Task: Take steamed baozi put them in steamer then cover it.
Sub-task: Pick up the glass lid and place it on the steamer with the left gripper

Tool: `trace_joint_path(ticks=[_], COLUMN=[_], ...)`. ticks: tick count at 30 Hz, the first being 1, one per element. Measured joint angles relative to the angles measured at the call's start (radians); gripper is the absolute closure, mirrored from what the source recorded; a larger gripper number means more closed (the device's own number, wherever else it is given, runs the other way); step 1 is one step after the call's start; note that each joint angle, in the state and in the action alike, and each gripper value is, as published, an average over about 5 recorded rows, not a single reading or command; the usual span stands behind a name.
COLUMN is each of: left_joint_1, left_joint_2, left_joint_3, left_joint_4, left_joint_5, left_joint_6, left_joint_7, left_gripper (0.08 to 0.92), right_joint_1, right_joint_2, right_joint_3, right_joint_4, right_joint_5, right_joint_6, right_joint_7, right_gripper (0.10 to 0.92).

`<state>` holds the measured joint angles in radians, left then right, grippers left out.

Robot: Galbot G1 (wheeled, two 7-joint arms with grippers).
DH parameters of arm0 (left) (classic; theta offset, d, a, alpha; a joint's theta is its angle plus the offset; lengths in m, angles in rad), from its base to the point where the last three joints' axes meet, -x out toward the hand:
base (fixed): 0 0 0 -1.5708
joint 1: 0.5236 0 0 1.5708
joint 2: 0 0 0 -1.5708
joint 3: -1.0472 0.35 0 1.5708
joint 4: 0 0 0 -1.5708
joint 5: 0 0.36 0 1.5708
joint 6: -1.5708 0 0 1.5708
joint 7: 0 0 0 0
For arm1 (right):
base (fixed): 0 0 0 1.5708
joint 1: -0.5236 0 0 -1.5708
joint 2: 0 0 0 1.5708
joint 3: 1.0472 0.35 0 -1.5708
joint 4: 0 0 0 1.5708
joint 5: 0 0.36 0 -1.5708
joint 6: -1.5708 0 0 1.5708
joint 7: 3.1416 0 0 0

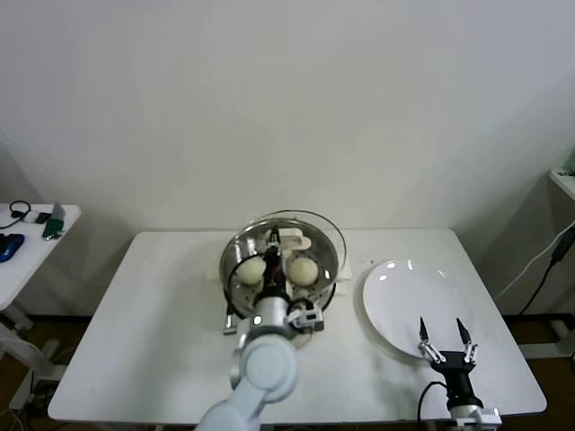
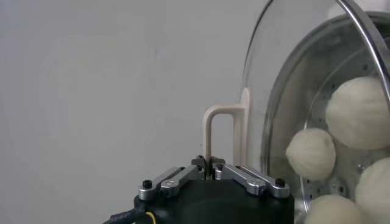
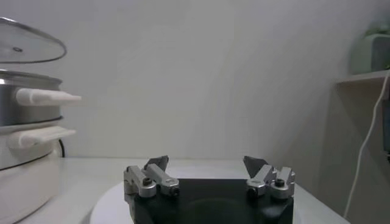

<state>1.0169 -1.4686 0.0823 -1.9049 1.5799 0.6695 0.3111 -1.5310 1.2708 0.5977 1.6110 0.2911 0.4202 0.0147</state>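
Note:
The steamer (image 1: 235, 285) stands mid-table, a shiny steel pot on a cream-white base. Through the glass I see two baozi (image 1: 251, 269) (image 1: 303, 268) in the head view; the left wrist view shows several baozi (image 2: 311, 153) on the perforated tray. The clear glass cover (image 1: 325, 235) hangs tilted just above the pot's rim, a gap showing below the cover (image 3: 30, 42). My left gripper (image 2: 210, 163) is shut on the cover's cream-white bar handle (image 2: 214, 119). My right gripper (image 1: 442, 329) stands open over the near edge of the white plate (image 1: 400, 292), with nothing between its fingers.
The white table (image 1: 153, 314) carries the steamer and the plate only. A small side table (image 1: 27, 229) with a few items stands at the far left. At the right are a shelf (image 1: 564, 180) and hanging cables (image 1: 539, 269).

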Motion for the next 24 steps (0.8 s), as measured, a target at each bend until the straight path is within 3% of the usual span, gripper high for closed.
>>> trace_joint_path(ticks=[24], left_joint_1=[0.029], left_joint_2=[-0.023], left_joint_3=[-0.027], left_joint_4=[0.098], left_joint_5=[0.07], left_joint_6=[-0.026], left_joint_7=[-0.057], left_gripper=[0.86], right_joint_1=[0.0], right_joint_2=[0.002], right_joint_3=[0.006], right_joint_4=[-0.007], right_joint_5=[0.002], right_joint_6=[0.009], right_joint_7=[0.002], right_gripper=[0.203])
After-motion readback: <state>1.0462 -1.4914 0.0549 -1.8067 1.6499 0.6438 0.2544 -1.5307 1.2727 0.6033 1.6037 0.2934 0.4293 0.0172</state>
